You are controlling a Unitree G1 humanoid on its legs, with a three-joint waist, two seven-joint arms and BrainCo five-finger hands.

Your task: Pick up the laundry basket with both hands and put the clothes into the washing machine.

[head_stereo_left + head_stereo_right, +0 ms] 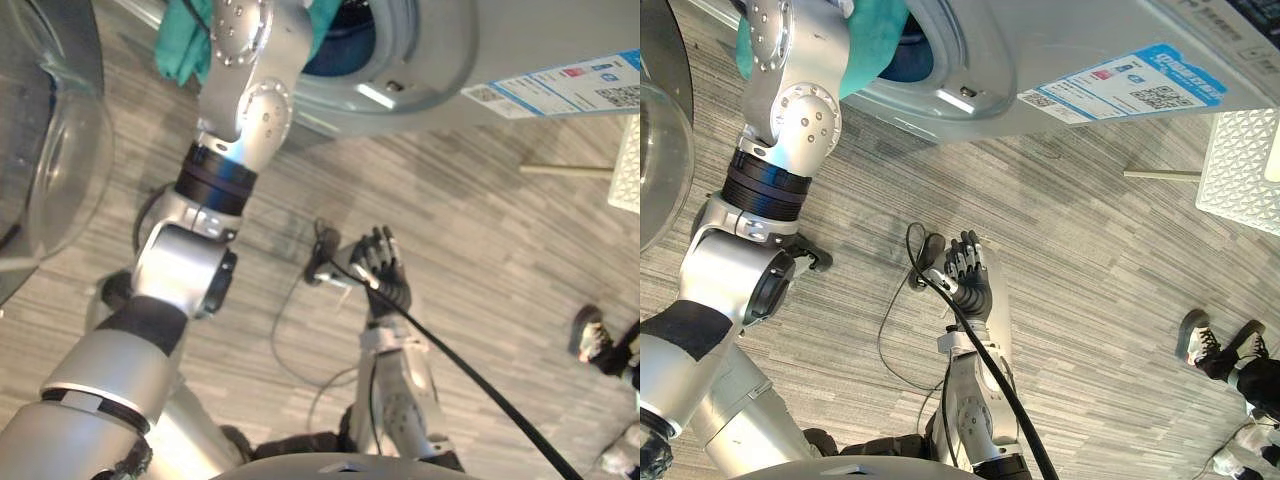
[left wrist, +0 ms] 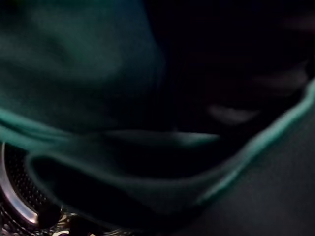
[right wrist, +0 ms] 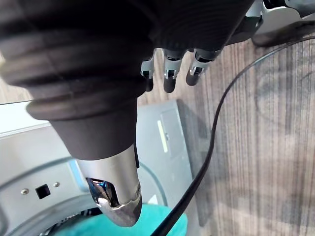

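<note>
One teal cloth garment (image 1: 185,45), bunched at the round mouth of one grey front-loading washing machine (image 1: 440,50). The left arm (image 1: 245,110) reaches up into that mouth. The left hand is buried in the cloth, so I cannot tell how its fingers stand. In the left wrist view, teal folds lie over the perforated metal drum (image 2: 19,196).

One clear round glass door (image 1: 50,150) is swung open, off to the left arm's outer side.

Right hand (image 1: 970,275): high over the floor, fingers straight and slightly apart, holding nothing.

One white perforated plastic laundry basket (image 1: 1240,170) is well apart from the right fingers, out to their right.

Floor: grey wood-grain planks (image 1: 480,250), with a black cable beside the right fingers. A person's shoe (image 1: 1198,340) is at the far right.
</note>
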